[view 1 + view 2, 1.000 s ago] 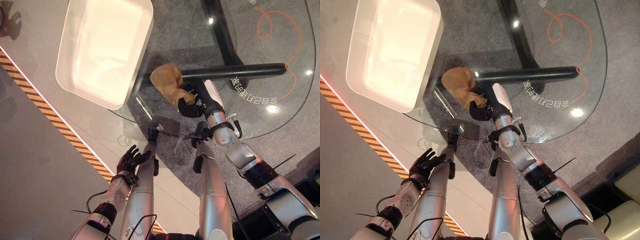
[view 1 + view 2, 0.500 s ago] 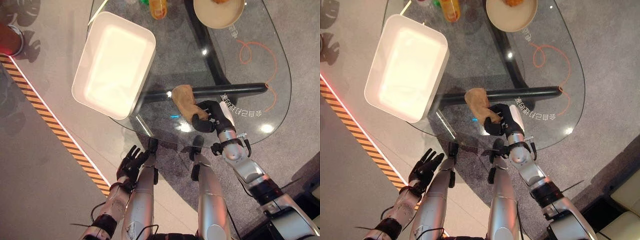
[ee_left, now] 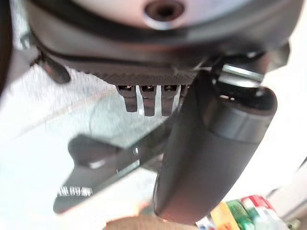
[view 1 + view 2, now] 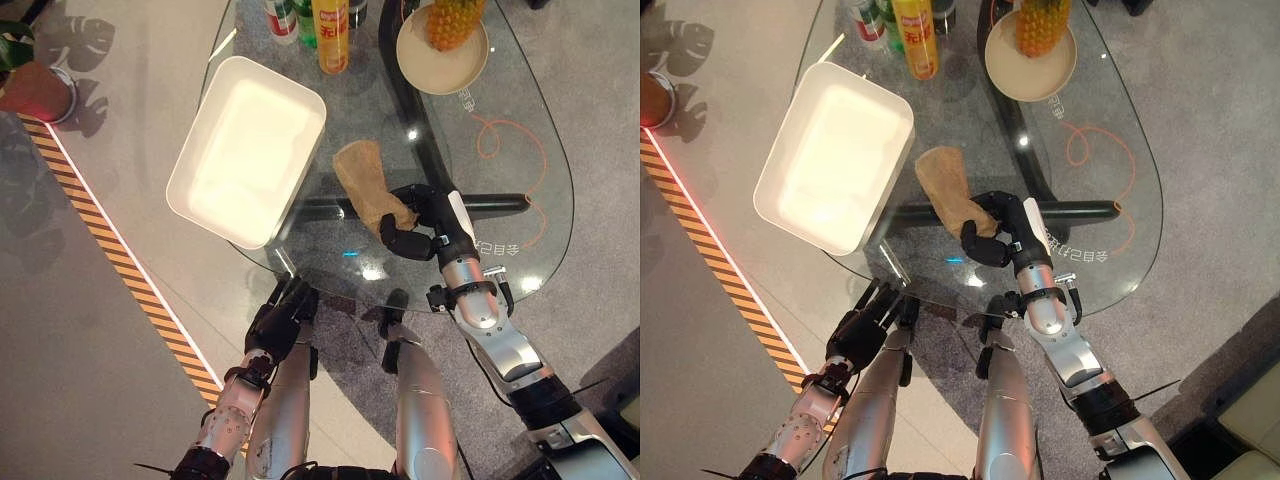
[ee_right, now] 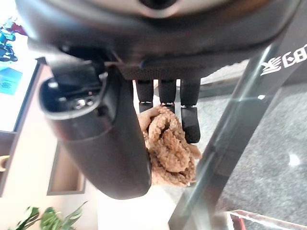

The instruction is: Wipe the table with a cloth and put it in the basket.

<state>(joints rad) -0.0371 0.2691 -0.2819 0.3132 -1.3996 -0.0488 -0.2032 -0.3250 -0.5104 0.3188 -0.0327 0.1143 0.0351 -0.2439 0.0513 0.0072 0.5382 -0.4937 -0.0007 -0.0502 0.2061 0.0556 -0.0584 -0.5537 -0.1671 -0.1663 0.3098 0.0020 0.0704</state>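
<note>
Tan cloth (image 4: 366, 188) is held up above the glass table (image 4: 520, 150), its near end bunched in the right hand (image 4: 412, 228), fingers and thumb curled round it. Right wrist view confirms the pinch. White basket (image 4: 248, 150) sits just beside the cloth at 9 o'clock, overhanging the table edge. Bottles (image 4: 318, 25) at 12, plate (image 4: 443, 62) with pineapple (image 4: 452, 22) at 1. Left hand (image 4: 276, 325) is raised above the table's near edge at 7, fingers loosely extended, holding nothing.
</note>
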